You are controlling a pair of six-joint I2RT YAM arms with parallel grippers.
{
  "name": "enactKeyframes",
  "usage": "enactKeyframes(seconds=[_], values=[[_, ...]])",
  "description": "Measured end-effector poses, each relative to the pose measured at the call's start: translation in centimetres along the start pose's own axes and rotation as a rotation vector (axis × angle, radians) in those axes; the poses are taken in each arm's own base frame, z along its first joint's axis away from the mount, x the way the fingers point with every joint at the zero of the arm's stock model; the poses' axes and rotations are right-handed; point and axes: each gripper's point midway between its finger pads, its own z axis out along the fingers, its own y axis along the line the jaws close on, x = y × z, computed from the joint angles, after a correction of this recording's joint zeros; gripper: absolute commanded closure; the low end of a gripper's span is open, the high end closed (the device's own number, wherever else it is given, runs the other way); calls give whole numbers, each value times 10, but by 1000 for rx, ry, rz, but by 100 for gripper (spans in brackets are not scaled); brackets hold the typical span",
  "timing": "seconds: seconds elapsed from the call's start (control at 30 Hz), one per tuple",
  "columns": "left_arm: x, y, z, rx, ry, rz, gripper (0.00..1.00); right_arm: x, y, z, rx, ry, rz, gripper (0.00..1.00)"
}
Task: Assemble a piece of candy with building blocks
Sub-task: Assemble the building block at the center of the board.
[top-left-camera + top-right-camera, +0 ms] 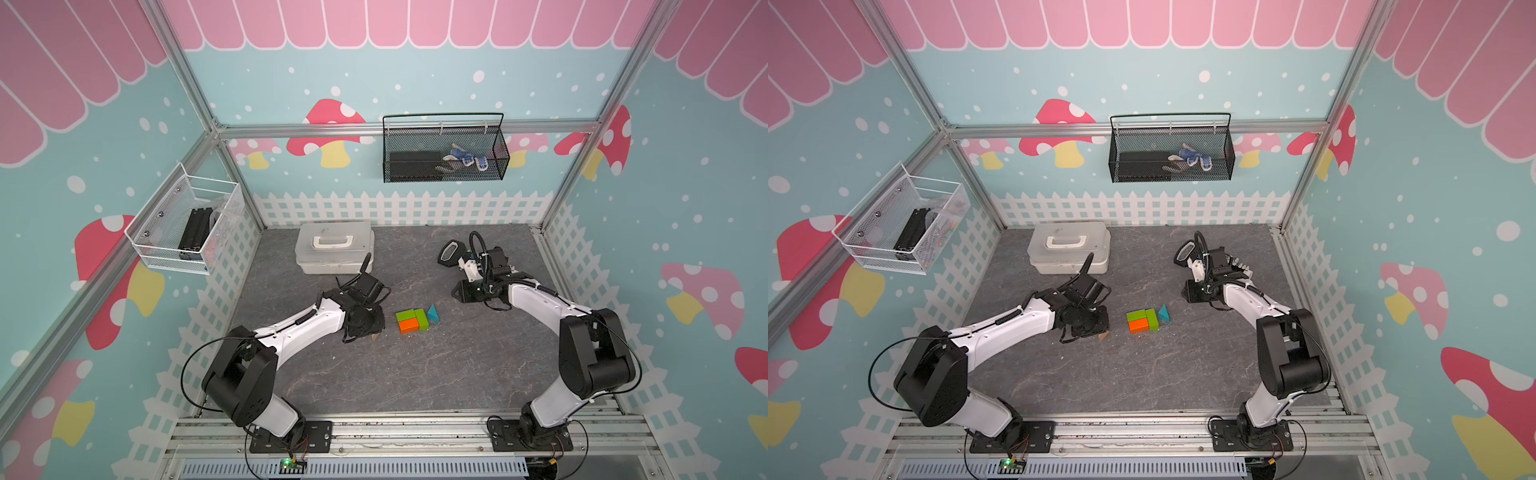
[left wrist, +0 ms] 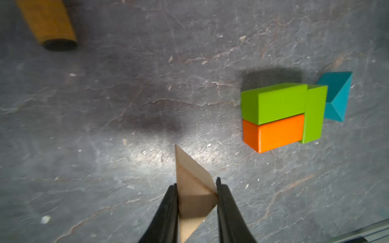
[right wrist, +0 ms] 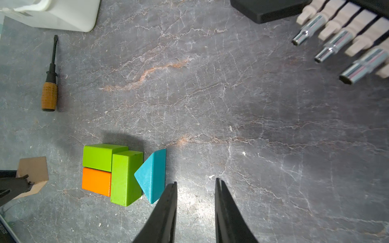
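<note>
In both top views the building blocks sit mid-table. A lime-green cuboid [image 1: 405, 314] lies against an orange cuboid [image 1: 409, 326], and a second green cuboid [image 1: 421, 319] stands across their right ends. A teal prism [image 1: 433, 313] points its edge at that second green cuboid [image 3: 126, 178]. My left gripper [image 2: 196, 185] is shut on the tan prism [image 2: 192, 168], held left of the orange cuboid [image 2: 273, 132] and apart from it. My right gripper [image 3: 195, 182] is open with nothing between its fingers, just right of the teal prism [image 3: 152, 174].
A white toolbox [image 1: 334, 249] stands at the back. A yellow-handled screwdriver [image 3: 49, 92] lies between it and the blocks. A set of chrome sockets [image 3: 328, 48] lies at the back right. Wire baskets hang on the back and left walls.
</note>
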Motion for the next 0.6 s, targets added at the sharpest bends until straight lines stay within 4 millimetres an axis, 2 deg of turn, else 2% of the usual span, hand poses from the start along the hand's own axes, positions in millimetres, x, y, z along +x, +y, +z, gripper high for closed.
enactKeyframes(seconds=[0.17,0.3,0.6], values=[[0,-18,26,28,14,-1,93,1,0,1,-1,4,2,70],[2,-16,44,12,40,-12,93,1,0,1,-1,5,2,70],[-8,-24,44,23,12,-12,89,1,0,1,0,5,2,70]])
